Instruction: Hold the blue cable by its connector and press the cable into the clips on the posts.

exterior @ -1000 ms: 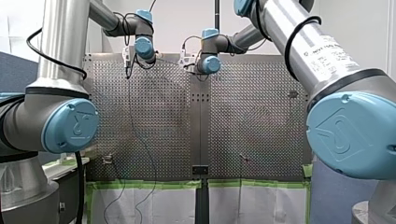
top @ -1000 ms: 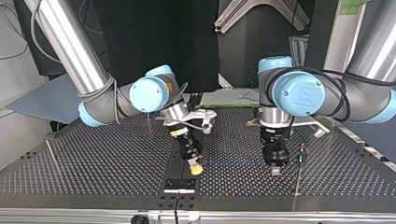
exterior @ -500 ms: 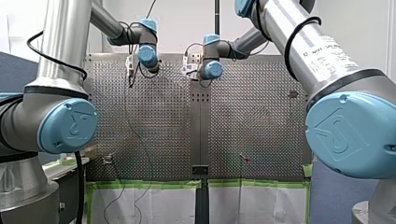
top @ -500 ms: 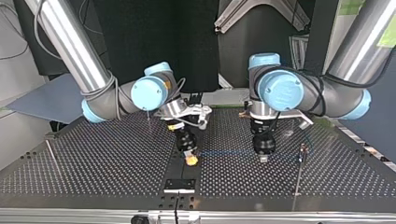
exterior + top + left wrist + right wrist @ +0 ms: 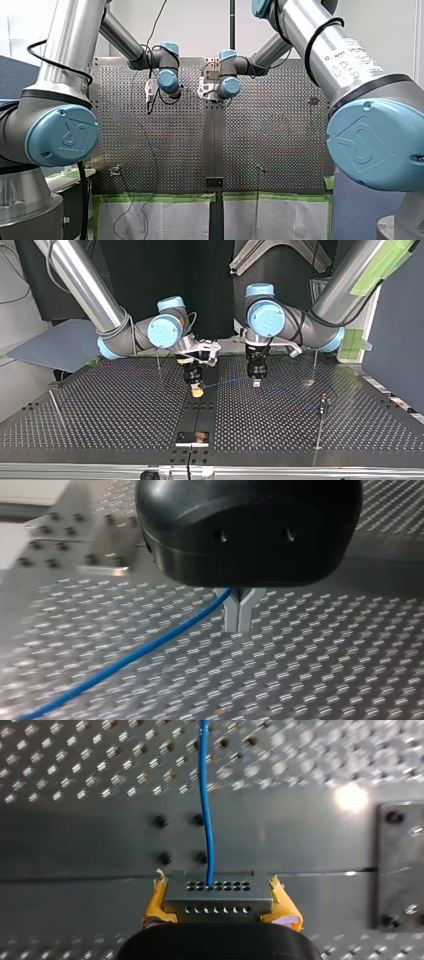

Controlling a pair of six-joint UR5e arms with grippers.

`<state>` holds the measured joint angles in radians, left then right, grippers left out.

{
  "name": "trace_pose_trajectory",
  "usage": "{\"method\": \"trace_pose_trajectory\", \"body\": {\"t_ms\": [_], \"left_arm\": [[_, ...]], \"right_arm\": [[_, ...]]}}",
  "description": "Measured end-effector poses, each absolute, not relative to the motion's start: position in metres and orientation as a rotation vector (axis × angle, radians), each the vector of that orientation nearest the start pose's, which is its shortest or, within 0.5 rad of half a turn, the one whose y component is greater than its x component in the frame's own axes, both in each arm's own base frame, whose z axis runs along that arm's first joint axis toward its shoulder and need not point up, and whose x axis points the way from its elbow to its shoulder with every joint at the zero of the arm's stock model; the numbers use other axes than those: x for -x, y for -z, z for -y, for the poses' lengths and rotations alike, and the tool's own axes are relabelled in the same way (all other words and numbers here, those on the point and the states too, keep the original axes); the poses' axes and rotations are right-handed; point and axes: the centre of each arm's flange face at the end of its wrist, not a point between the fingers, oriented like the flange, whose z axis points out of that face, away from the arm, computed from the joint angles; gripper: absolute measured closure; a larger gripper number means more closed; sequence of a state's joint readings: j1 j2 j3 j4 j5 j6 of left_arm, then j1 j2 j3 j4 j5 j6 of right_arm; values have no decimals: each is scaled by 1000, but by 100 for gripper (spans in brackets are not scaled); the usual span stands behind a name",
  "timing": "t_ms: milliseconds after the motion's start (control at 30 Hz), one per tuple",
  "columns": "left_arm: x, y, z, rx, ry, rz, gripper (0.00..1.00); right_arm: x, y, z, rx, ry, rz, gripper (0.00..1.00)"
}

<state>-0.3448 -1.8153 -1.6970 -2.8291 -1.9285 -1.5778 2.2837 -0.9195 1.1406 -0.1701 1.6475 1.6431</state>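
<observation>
In the top view the blue cable [image 5: 226,382] runs taut between my two grippers, above the perforated table [image 5: 110,410]. My right gripper [image 5: 198,390], with yellow pads, is shut on the cable's grey connector [image 5: 218,895]; the cable [image 5: 205,795] leaves it straight ahead. My left gripper [image 5: 238,616] has its metal fingers pressed together with the blue cable [image 5: 145,652] pinched between them near their base; it hangs at the top view's middle right [image 5: 256,382]. A thin post with a small clip [image 5: 323,402] stands apart at the top view's right.
More thin posts stand at the top view's left [image 5: 54,401], behind my right gripper [image 5: 158,360] and at the far right [image 5: 315,360]. A black plate [image 5: 192,438] sits on the table's middle strip by the near edge. Green tape [image 5: 160,197] lines the table's edge in the front view.
Both arms have carried the cable away from the top view's camera, towards the table's far side. My left gripper has also shifted towards the middle, so the two grippers are closer together.
</observation>
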Motion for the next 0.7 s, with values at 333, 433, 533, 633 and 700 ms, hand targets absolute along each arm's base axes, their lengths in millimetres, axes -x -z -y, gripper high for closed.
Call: {"method": "trace_pose_trajectory", "body": {"t_ms": [333,433,533,633,700], "left_arm": [[-474,-268,308,-40,-44,-1667,100],[-466,-247,321,-44,-40,-1678,100],[-456,-231,334,-60,-23,-1682,100],[-448,-222,342,-65,-2,-1677,100],[-445,-220,346,-64,12,-1672,100]], "right_arm": [[-557,-269,474,-1670,-1622,961,100],[-552,-257,473,-1658,-1606,969,100],[-548,-246,471,-1652,-1599,973,100],[-544,-235,469,-1649,-1596,975,100],[-541,-228,467,-1646,-1594,979,100]]}}
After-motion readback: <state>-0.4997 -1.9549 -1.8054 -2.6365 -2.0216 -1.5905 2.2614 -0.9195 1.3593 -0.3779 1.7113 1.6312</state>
